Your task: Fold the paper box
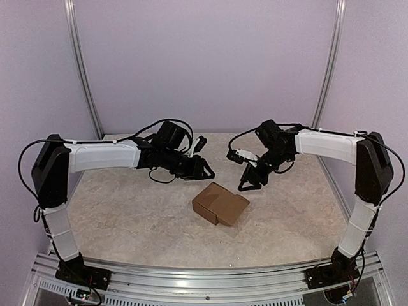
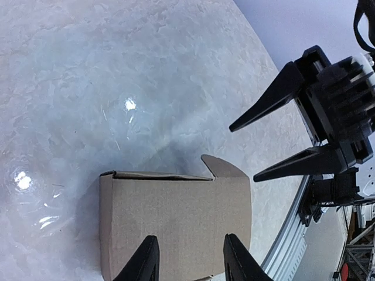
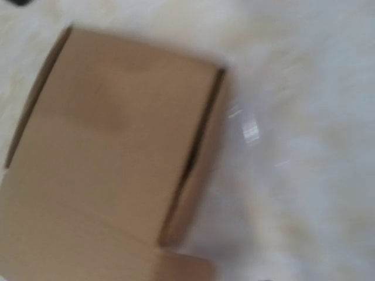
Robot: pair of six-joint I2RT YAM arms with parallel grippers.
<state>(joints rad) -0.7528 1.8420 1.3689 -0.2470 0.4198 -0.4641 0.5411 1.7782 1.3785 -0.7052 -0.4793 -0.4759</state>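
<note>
Box: the small plain brown cardboard box [image 1: 220,203] lay near the middle of the pale marbled surface [image 1: 127,217], folded into a squarish shape. 1 rounded flap [image 2: 225,168] stood out past its edge.
Left jaws: on the white-and-black left arm [image 1: 102,156], they stood partly open with the 2 black fingers [image 2: 145,260] apart. They gripped nothing and sat just off the box's far-left side.
Right jaws: on the white-and-black right arm [image 1: 325,145], they stood spread with the 2 pointed black fingers [image 2: 269,99] apart. Nothing was between them, and they hung near the box's far-right side, apart from it.
Right wrist view: blurred. The box [image 3: 111,146] filled the left half, with a dark slit along 1 seam. The arm's own fingers were not seen.
</note>
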